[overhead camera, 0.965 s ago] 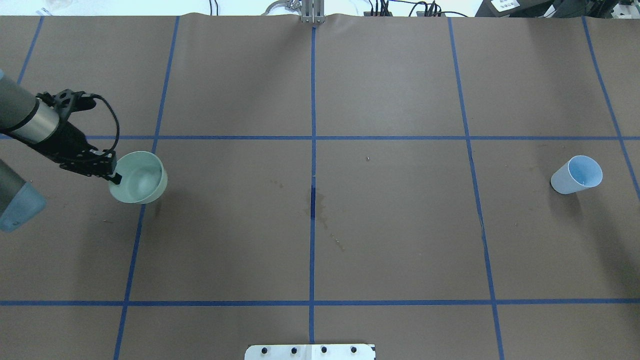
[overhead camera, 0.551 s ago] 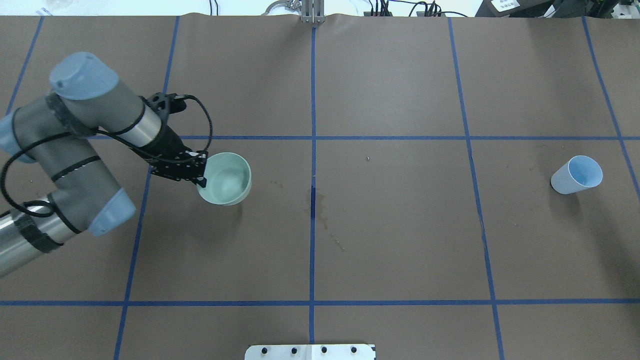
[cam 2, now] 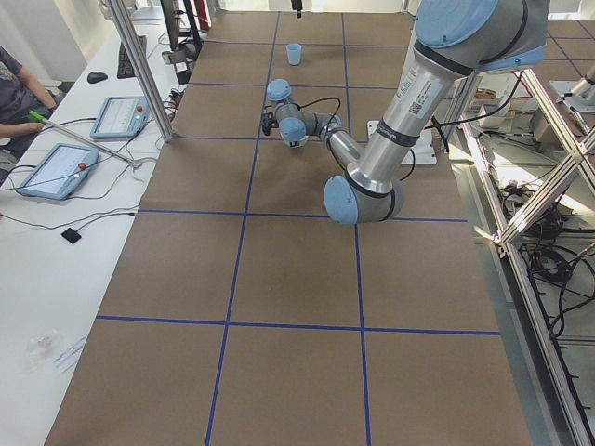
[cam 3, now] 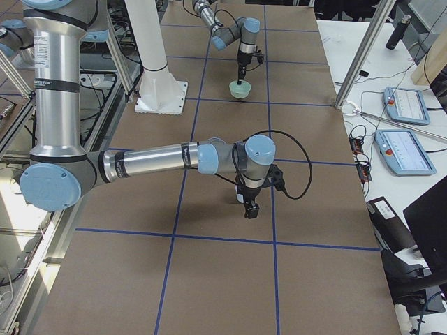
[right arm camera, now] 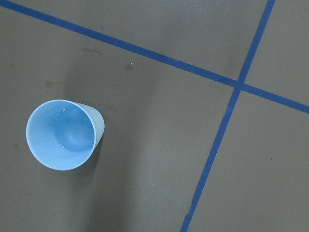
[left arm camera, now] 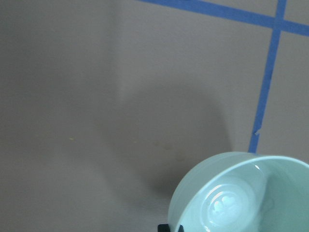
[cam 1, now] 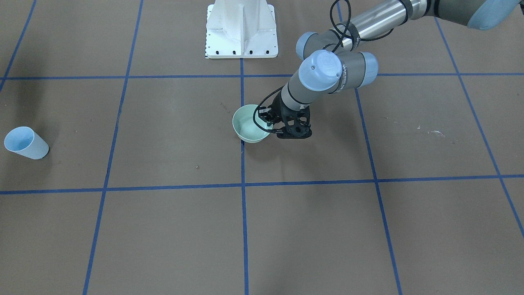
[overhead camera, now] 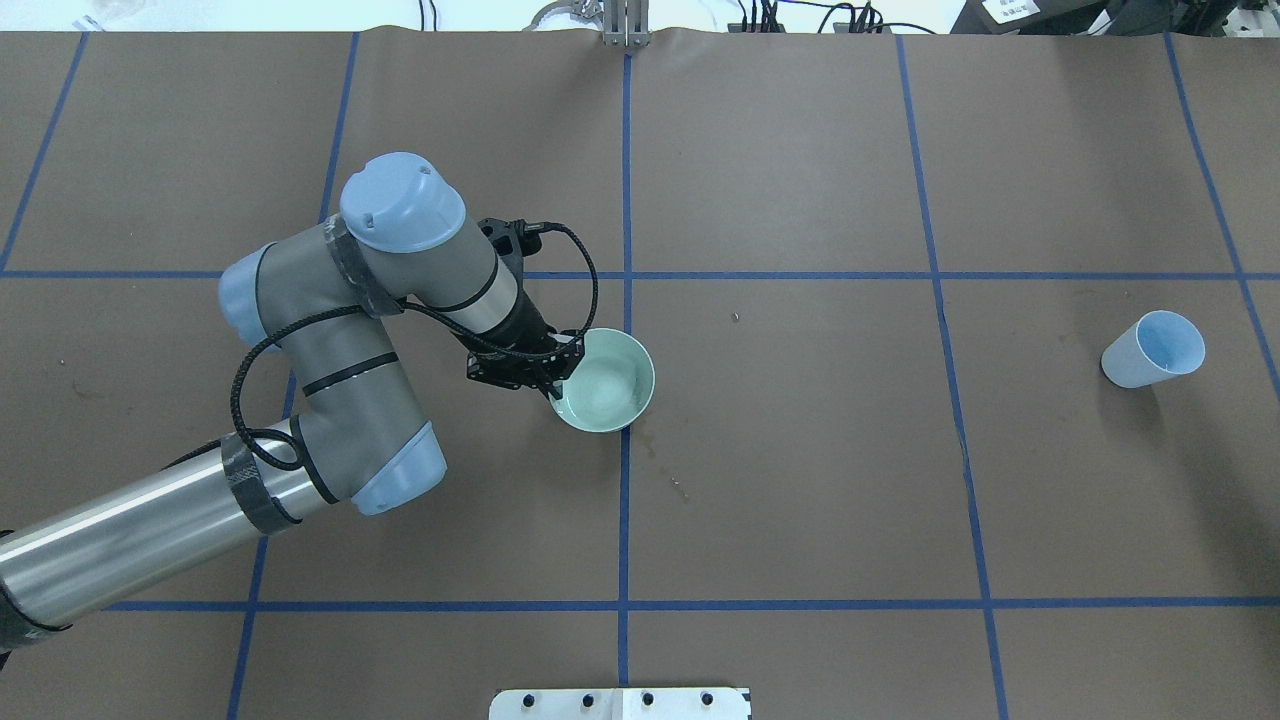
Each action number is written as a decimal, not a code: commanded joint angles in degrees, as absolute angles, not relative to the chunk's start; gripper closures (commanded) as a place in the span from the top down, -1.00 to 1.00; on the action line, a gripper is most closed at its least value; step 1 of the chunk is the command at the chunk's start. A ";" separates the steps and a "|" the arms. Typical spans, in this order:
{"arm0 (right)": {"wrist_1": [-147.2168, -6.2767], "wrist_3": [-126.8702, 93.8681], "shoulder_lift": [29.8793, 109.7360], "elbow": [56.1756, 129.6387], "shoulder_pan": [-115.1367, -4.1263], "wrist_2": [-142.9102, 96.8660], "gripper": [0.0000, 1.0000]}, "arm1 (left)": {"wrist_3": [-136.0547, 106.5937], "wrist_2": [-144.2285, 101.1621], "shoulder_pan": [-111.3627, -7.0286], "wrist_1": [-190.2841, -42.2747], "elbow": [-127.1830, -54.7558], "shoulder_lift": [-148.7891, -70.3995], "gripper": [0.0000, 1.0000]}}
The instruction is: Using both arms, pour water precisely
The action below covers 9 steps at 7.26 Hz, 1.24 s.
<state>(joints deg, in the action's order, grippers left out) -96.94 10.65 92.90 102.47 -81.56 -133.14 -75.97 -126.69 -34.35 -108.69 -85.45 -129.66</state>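
My left gripper [overhead camera: 553, 384] is shut on the near-left rim of a pale green bowl [overhead camera: 605, 380], held over the table's blue centre line. In the left wrist view a little water [left arm camera: 223, 207] ripples with white glints in the bowl's bottom. The bowl [cam 1: 249, 124] casts a shadow on the paper below it. A pale blue cup [overhead camera: 1152, 350] stands alone at the far right, and it [right arm camera: 63, 134] lies below the right wrist camera. My right gripper [cam 3: 249, 204] shows only in the exterior right view, so I cannot tell its state.
Brown paper with a blue tape grid covers the table [overhead camera: 800, 480]. Faint stains [overhead camera: 660, 455] mark the paper beside the bowl. The white pedestal base [cam 1: 241, 28] stands at the robot's side. A person's arm [cam 2: 17, 110] and tablets [cam 2: 58, 169] are on a side table.
My left arm has carried the bowl to the right, from the table's left edge to the centre line. The blue cup has not moved.
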 commanded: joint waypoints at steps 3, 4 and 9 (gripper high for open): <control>-96.94 10.63 92.90 102.48 -81.56 -133.15 0.99 | -76.55 -123.06 -31.91 -107.58 -80.96 -133.76 -1.00; -96.94 10.72 92.90 102.48 -81.56 -133.15 0.99 | -76.55 -122.87 -31.82 -107.58 -81.03 -133.77 -1.00; -96.94 10.63 92.90 102.74 -81.56 -133.24 0.99 | -76.55 -122.87 -32.08 -107.58 -81.39 -133.42 -0.74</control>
